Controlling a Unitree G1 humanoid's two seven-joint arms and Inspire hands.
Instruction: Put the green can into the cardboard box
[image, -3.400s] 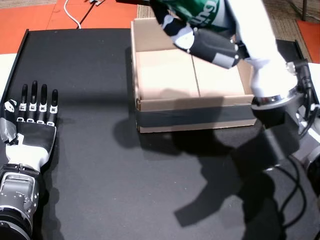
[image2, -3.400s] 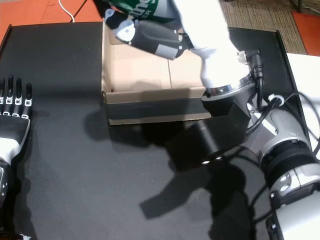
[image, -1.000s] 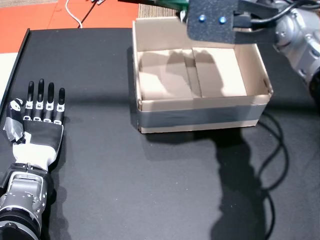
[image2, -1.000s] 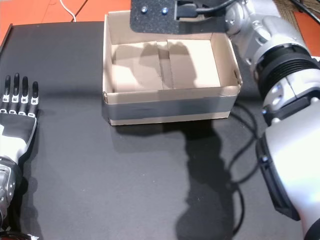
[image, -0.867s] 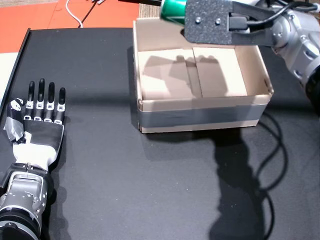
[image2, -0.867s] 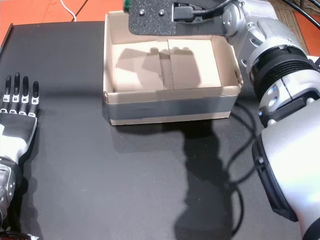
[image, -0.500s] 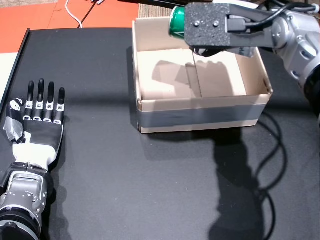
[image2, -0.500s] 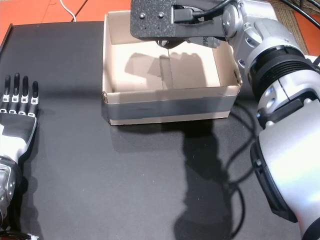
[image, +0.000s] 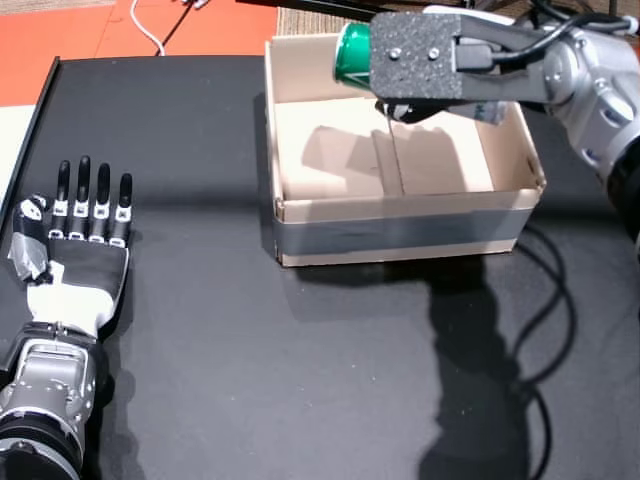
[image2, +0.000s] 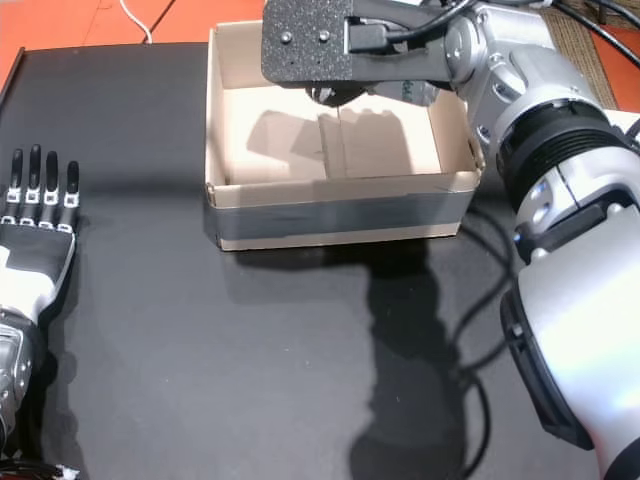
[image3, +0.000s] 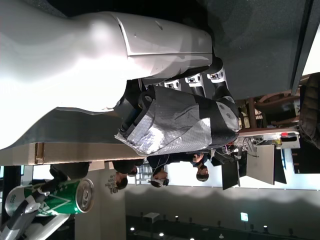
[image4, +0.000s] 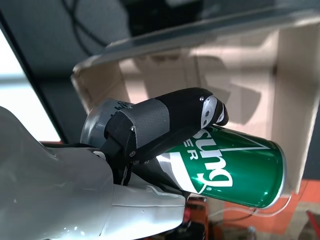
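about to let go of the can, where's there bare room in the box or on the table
The cardboard box floor is bare throughout. The right robot hand with the green can crowds its far side. The black table is free in front of the box and between it and the left robot hand.

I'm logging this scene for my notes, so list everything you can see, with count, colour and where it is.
green can: one, green with white lettering, held over the box's far side.
cardboard box: one, tan with grey tape on its front, open top, far centre of the table.
table: one, black surface.
cable: one, white, on the orange floor beyond the table.
left robot hand: one, black and white, flat on the table, fingers straight.
right robot hand: one, closed around the can above the box.
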